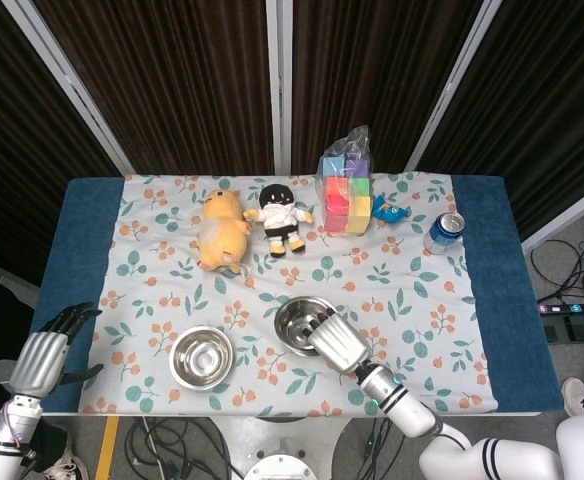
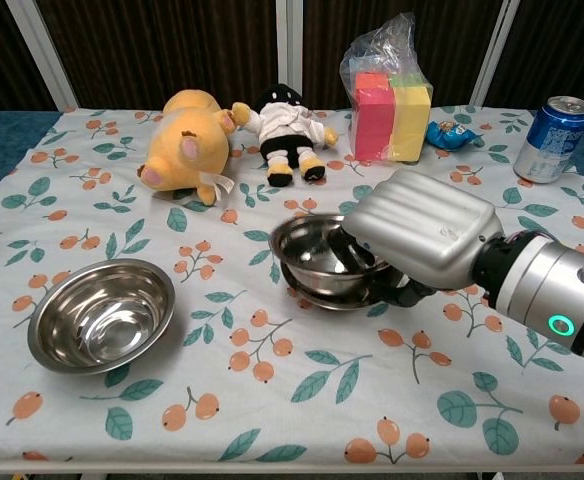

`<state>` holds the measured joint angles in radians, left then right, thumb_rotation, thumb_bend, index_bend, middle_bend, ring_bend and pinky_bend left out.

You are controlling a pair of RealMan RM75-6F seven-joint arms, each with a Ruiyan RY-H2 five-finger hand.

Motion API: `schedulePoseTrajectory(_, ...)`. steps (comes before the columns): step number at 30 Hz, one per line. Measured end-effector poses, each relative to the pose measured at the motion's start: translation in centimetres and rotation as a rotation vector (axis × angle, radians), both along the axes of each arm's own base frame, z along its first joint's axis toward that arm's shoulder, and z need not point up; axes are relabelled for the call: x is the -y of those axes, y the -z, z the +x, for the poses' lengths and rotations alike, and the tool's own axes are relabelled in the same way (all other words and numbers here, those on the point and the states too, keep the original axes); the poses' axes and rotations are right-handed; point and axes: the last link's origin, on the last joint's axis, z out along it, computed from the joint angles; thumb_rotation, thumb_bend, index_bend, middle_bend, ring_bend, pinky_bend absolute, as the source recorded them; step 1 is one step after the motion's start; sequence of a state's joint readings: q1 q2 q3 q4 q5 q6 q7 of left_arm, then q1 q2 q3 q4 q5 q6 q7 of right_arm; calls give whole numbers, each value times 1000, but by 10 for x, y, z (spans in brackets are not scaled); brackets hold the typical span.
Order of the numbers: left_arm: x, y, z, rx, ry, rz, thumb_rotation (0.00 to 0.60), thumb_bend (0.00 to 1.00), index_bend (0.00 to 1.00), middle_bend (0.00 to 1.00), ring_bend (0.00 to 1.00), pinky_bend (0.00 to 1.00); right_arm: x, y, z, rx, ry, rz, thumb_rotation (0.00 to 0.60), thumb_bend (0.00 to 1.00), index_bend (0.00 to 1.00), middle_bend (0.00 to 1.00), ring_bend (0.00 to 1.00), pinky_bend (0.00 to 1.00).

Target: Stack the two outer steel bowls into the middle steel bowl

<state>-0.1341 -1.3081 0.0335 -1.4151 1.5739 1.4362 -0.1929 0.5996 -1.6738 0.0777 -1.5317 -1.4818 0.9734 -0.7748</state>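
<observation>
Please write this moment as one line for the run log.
right hand: holds right bowl tilted in middle bowl | left hand: open, over left table edge | left bowl: untouched

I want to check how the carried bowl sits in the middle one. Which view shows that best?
The chest view: side-on, the carried bowl sits tilted inside the middle bowl, held by the right robot hand. The head view shows only one rim, partly covered by that hand.

Round polished steel bowls (image 2: 100, 314) gleaming mirror-bright, ribbed silver matt-metal right hand (image 2: 427, 238) catching light, floral white cloth tablecloth (image 2: 272, 400) lying matt, clear crinkled plastic bag (image 2: 390, 80) glinting glossy.
</observation>
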Motion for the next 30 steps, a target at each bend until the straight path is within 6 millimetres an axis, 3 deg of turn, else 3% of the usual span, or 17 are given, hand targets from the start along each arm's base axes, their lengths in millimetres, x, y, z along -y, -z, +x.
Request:
schedulePoseTrajectory(11, 0, 2, 3, -7, 12, -7, 600, 121, 254, 249, 177, 314, 0, -29, 6, 20, -3, -38, 600, 0, 277, 337, 324, 395)
schedulePoseTrajectory(19, 4, 14, 13, -46, 64, -86, 600, 123, 254, 249, 177, 320, -3, -82, 19, 153, 8, -112, 600, 0, 277, 346, 324, 395)
schedulePoseTrajectory(24, 3, 28, 32, -104, 165, -210, 600, 135, 267, 275, 177, 335, 6, -118, 22, 252, 35, -174, 600, 0, 277, 351, 324, 394)
schedulePoseTrajectory(30, 3, 46, 56, -187, 318, -338, 600, 152, 281, 289, 197, 355, 15, -142, 13, 304, 82, -221, 600, 0, 277, 352, 324, 395)
